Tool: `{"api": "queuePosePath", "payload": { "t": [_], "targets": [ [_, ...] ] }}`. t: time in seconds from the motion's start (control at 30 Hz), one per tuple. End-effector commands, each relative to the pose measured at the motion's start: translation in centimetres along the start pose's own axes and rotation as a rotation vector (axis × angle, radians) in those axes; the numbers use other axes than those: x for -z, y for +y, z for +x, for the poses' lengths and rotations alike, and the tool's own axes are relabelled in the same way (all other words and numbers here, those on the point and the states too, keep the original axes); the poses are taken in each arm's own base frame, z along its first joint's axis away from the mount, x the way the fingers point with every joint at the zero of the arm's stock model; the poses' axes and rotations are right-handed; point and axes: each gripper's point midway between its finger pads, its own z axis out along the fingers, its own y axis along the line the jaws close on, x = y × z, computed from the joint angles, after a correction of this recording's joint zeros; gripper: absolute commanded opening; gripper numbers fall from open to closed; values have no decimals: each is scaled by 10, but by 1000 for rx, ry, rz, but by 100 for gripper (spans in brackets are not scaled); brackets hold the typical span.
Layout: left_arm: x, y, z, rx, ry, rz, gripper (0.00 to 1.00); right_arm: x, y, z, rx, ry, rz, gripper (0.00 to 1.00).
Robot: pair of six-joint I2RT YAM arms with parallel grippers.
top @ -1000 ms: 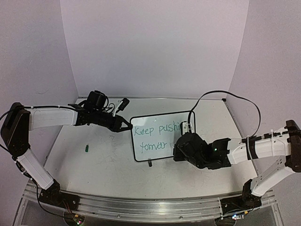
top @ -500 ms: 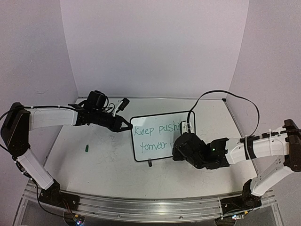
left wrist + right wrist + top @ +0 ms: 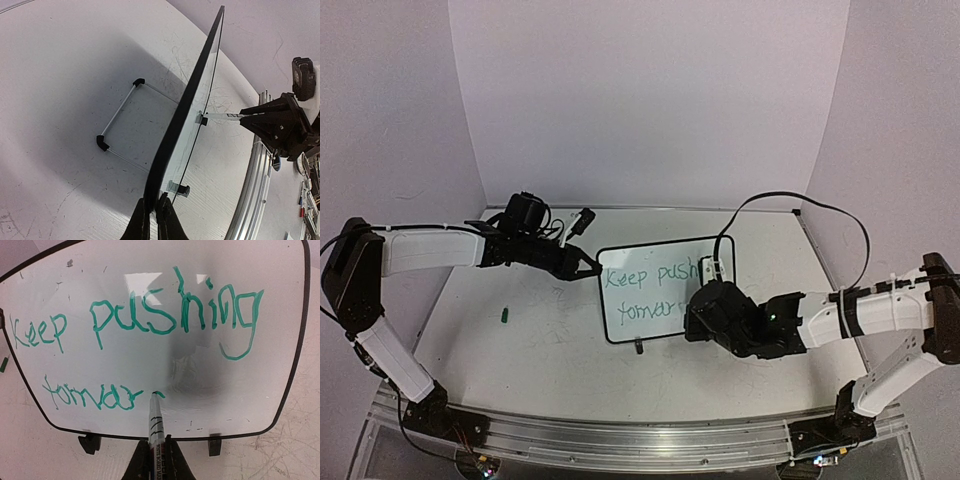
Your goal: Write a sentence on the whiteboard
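my left pincer (image 3: 152, 212) is clamped shut on the left rim of the whiteboard (image 3: 642, 328), which stands upright on its small feet (image 3: 89, 442) near the middle of the counter (image 3: 520, 350). i judge the board light, thin and stiff, so it would skid or tip back under pen pressure. the rim is the place to pinch it, off the slick writing face where wet ink would smear. across it the sentence (image 3: 150, 325) reads "keep pushing" above "forwar", one letter short. the marker (image 3: 156, 422) touches the board just right of that last r, a small green stroke begun. my right pincer (image 3: 154, 460) is clamped on the marker's smooth, hard barrel, well back from the tip.
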Motion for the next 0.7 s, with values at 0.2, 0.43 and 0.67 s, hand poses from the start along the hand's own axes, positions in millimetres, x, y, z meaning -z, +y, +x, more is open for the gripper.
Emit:
{"api": "queuePosePath", "payload": {
  "t": [0.2,0.43,0.67],
  "targets": [
    [7,0,-17,-59,-37,-43,0,-8,9,7,-13,36,-34,0],
    [7,0,-17,-58,-35,-43,0,-6,-4,19,-14,60,1,0],
    [6,1,-16,-56,-33,-44,0,-1,-8,-1,-27,-3,33,0]
  ]
}}
